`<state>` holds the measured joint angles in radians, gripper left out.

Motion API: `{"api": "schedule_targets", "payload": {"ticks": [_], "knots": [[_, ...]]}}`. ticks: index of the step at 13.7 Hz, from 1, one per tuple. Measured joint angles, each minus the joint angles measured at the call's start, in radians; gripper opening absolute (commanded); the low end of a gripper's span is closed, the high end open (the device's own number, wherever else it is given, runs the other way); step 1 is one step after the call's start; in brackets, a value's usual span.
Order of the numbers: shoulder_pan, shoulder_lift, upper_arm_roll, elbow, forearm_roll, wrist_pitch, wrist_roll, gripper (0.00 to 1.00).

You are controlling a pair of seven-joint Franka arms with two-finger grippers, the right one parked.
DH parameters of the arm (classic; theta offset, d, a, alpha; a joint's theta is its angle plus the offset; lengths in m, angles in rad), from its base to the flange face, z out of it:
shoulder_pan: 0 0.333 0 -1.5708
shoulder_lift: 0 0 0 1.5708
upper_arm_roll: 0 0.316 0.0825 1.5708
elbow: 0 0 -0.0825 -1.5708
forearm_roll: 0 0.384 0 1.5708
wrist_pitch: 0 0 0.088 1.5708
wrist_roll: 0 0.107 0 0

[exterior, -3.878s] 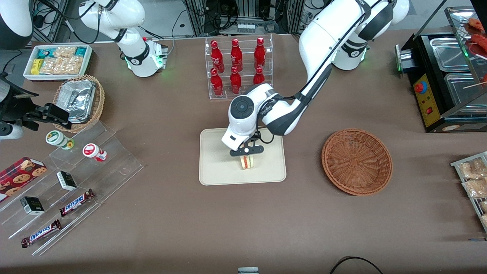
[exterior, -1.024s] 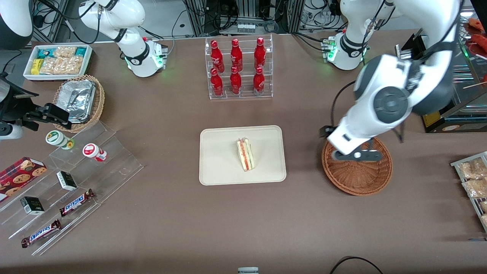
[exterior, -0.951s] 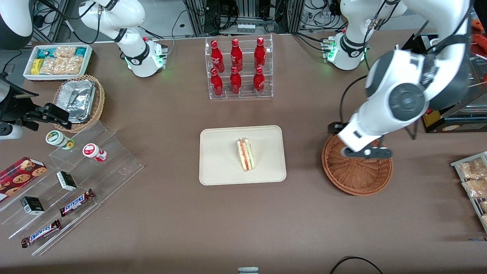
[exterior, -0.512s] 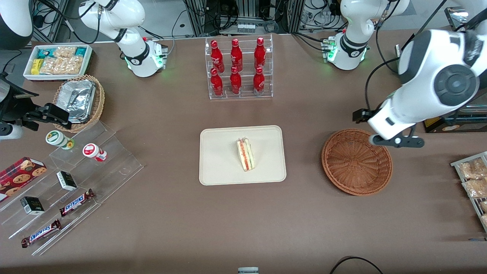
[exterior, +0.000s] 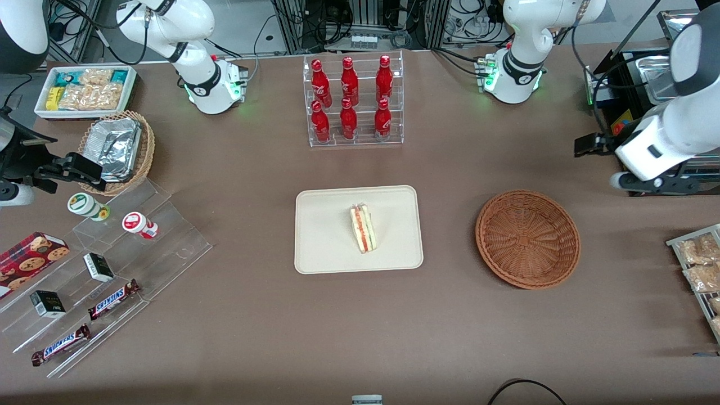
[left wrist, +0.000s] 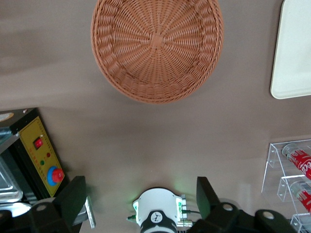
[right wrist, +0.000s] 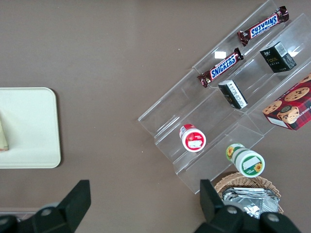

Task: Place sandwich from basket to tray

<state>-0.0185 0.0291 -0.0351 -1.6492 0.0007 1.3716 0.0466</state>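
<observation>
sandwich on the tray, claw released and well off to the working arm's end

the sandwich (exterior: 363,229) rests on the cream tray (exterior: 326,247), close to the tray's middle and a little toward the working arm's end. its long side runs from near to far, with the red, green and white layers showing along the upper edge. nothing touches it. in the right wrist view only a thin sliver of the sandwich (right wrist: 3,136) shows on the tray (right wrist: 29,131).

the reddish-brown basket (exterior: 527,239) sits on the brown table beside the tray, toward the working arm's end, with a strip of bare table between them. it holds nothing; its woven bottom is plainly seen in the left wrist view (left wrist: 156,48), where a corner of the tray (left wrist: 296,53) also shows.

the left arm's gripper (exterior: 658,183) hangs above the table at the working arm's end, in front of the black machine with the yellow panel (exterior: 635,152). it is farther from the front camera than the basket and well apart from both basket and tray. in the left wrist view the gripper (left wrist: 140,187) is released: its two dark fingers (left wrist: 73,199) stand wide apart with nothing between them but table and the white base of a robot arm.

a clear rack of red bottles (exterior: 351,101) stands farther from the front camera than the tray.
</observation>
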Motion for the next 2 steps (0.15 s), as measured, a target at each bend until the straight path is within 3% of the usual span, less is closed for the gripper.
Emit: {"api": "schedule_targets", "payload": {"ticks": [2], "knots": [[-0.006,-0.023,0.013,0.000,0.003,-0.007,0.000,1.00]]}}
